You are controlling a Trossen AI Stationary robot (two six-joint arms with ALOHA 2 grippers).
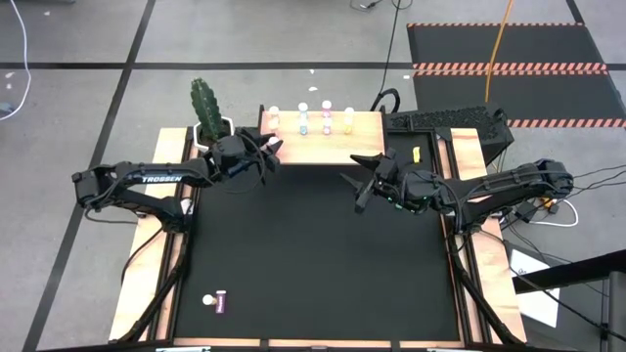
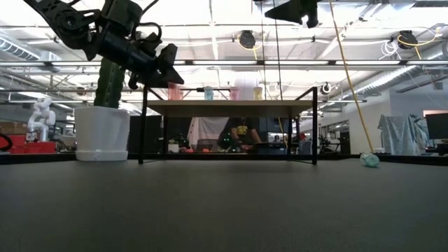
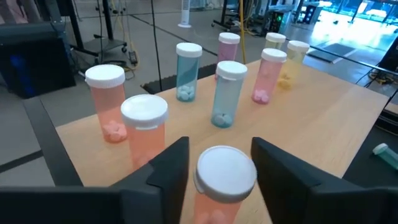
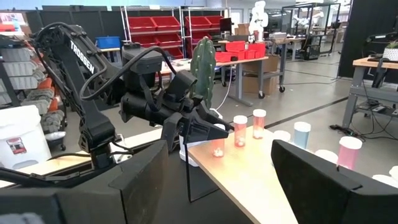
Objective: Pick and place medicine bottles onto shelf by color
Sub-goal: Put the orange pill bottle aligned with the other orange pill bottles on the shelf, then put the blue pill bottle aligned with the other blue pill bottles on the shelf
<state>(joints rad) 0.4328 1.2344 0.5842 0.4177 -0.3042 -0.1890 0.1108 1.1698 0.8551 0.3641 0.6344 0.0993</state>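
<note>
Between the left gripper's [image 3: 214,163] matt black jaws: translucent plastic bottle [image 3: 221,186], smooth white cap; beyond, pale wooden shelf [image 3: 317,127].

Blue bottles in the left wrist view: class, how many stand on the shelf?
2. One blue bottle stands farther from the camera, the other blue bottle nearer, both upright on the shelf among the red and pink ones. More may stand outside this view.

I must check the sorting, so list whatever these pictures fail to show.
- High view: the left gripper covers the shelf's front left corner.
- High view: the mat bottle is too small to show its contents.
- Left wrist view: the nearest bottle has its body cut off by the picture's edge.
- Right wrist view: the right gripper's open jaws hide some shelf bottles.
</note>
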